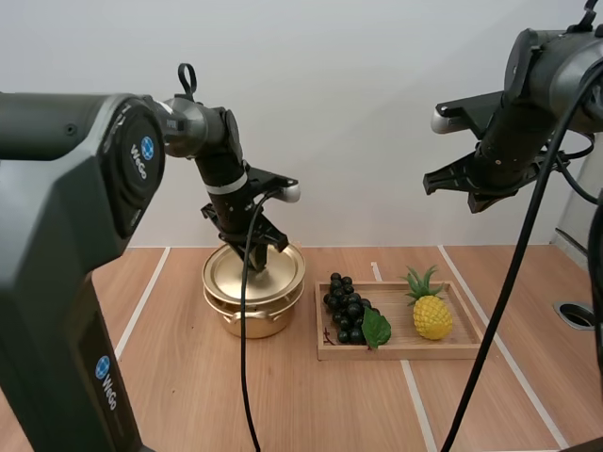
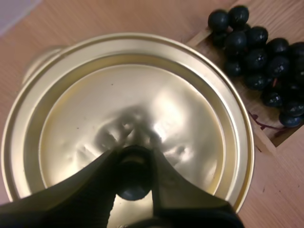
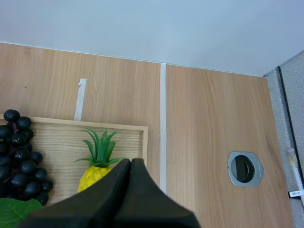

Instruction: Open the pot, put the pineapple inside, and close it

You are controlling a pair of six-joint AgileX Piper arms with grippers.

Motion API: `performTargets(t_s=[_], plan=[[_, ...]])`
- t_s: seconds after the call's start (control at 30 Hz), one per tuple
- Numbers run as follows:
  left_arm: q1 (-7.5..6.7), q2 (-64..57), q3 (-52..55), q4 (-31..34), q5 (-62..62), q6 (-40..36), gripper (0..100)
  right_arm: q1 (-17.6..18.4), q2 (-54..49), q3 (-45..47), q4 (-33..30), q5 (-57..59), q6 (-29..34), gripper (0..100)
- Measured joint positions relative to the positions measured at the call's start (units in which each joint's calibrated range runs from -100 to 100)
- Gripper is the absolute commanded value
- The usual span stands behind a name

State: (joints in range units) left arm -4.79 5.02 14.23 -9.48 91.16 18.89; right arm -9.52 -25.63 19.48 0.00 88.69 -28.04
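On the left half of the wooden surface [image 1: 188, 377] stands the golden pot [image 1: 252, 315], its lid [image 1: 247, 273] lifted just clear of its mouth. The left end effector [image 1: 256, 247] reaches down onto the centre of the lid. In the left wrist view its two black fingers [image 2: 90, 183] stand narrowly apart with the lid's dark knob [image 2: 134, 176] pinched between them, one finger against each side of it. Just to the right of the pot lies a shallow wooden tray [image 1: 400, 350]. The pineapple [image 1: 431, 306] rests on its side in the tray's right half, yellow body toward the near rim and green crown pointing away, well apart from the pot. A bunch of dark grapes [image 1: 347, 306] fills the tray's left end, nearest the pot, with a green leaf [image 1: 376, 328] at the bunch's near right edge. The right end effector [image 1: 450, 181] hangs high in the air over the right part of the surface, above and beyond the tray and touching nothing. In the right wrist view its fingers [image 3: 130, 190] lie pressed together as one dark wedge with nothing between them, over the pineapple [image 3: 95, 173] and the tray's right rim [image 3: 145, 142]; the grapes [image 3: 19, 156] show beside it in the tray. A round metal-ringed hole [image 1: 573, 314] sits in the surface to the right of the tray.
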Motion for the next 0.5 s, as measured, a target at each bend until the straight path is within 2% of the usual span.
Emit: performTargets(t_s=[0.27,0.5], plan=[[0.0,-18.7,0.0,-0.1,-16.1,1.2,0,0.0,1.0,0.0,2.8,0.4,0.0,0],[0.0,-34.6,0.0,-0.1,-28.7,3.5,0,0.0,7.3,0.0,3.5,7.2,0.0,0]])
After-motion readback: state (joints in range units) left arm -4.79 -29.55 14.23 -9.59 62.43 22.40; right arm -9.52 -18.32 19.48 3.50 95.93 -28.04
